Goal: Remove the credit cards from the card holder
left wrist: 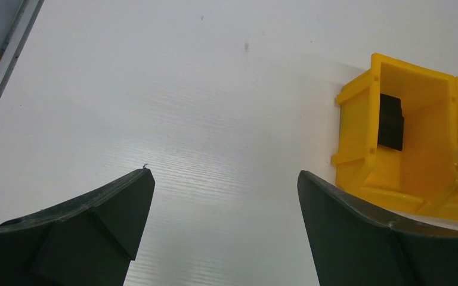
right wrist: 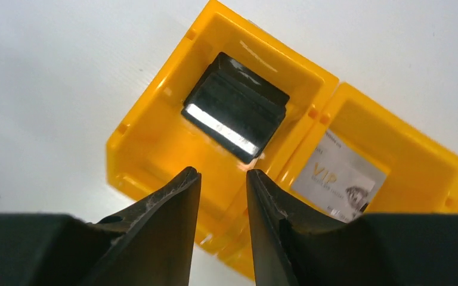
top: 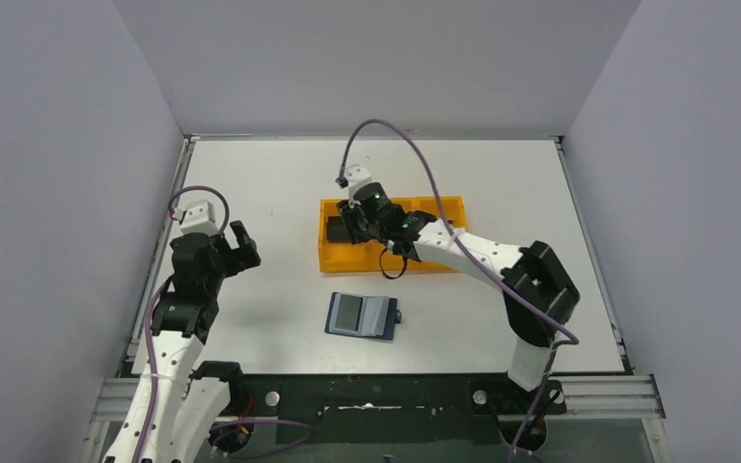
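The navy card holder [top: 362,315] lies open on the table in front of the orange tray [top: 347,265]. A grey-tan rectangle [top: 348,311] sits on its left half and looks like a card. My right gripper [top: 355,230] [right wrist: 222,173] hovers over the tray [right wrist: 149,149], its jaws a narrow gap apart with nothing between them. A silver-grey card [right wrist: 339,176] printed "VIP" lies in the middle compartment. A dark flat card-like thing [right wrist: 237,116] leans in the left compartment. My left gripper [top: 241,246] [left wrist: 225,173] is wide open and empty over bare table, left of the tray [left wrist: 358,95].
The dark thing also shows in the left wrist view [left wrist: 390,122], inside the tray's end compartment. Grey walls close in the white table on three sides. A metal rail [left wrist: 6,59] runs along the table's left edge.
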Controlling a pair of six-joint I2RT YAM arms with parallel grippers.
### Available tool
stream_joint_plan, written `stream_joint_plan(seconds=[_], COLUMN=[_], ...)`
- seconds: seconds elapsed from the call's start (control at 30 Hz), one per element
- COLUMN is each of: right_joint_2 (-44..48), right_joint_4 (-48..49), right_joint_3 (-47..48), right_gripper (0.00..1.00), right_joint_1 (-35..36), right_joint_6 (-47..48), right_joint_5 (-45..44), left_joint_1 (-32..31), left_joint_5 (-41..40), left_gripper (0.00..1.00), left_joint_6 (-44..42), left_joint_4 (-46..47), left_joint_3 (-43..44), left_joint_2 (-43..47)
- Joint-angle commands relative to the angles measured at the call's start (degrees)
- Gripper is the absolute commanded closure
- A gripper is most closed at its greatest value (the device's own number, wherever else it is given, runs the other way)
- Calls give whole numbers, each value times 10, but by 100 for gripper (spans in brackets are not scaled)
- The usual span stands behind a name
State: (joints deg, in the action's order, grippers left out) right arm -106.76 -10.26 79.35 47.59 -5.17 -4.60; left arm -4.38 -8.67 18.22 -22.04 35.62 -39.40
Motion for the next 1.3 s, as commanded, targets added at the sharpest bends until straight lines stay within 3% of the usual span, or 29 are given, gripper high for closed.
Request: stream_joint_plan(seconds=[0.0,0.13,0.3,0.33,0.4,0.43,0.53,0.6,0.73,0.87,0.97,1.13,1.27], right_joint_2=[117,182,226,233,249,258,311,356,387,339,303,258,233], right_joint_4=[40,48,-50,-82,-99,-89,11,129,291,304,341,320,300], right_joint_3=[-84,-177,-211,-206,-227,-242,-323,-396,-494,-489,-487,-444,-423], right_gripper=[63,63,58,49,6,1,2,2,2,1,2,19,39], right_joint_1=[-3,5,3,2,2,-4,-11,-16,-16,2,36,52,52], right_joint_6=[-230,-363,-433,-460,-502,-503,-490,-491,-538,-574,-596,-589,-591], right_joint_5=[24,-1,-126,-169,-200,-183,-116,-50,27,57,52,58,72], left_joint_1=[4,5,5,5,5,5,5,5,4,-6,-48,-158,-187], left_joint_5=[17,21,-12,-11,-2,8,79,155,290,349,353,301,297], left_gripper=[6,5,3,3,2,2,5,10,17,24,31,37,45], left_joint_6=[-7,-6,13,14,15,16,40,77,151,172,181,201,228], left_joint_4=[19,17,3,5,7,7,19,44,105,136,144,167,201], left_joint_3=[15,16,15,13,12,12,5,-9,-40,-50,-39,-36,-58], left_joint_2=[-8,-12,4,6,5,2,-5,-10,-48,-127,-177,-211,-222])
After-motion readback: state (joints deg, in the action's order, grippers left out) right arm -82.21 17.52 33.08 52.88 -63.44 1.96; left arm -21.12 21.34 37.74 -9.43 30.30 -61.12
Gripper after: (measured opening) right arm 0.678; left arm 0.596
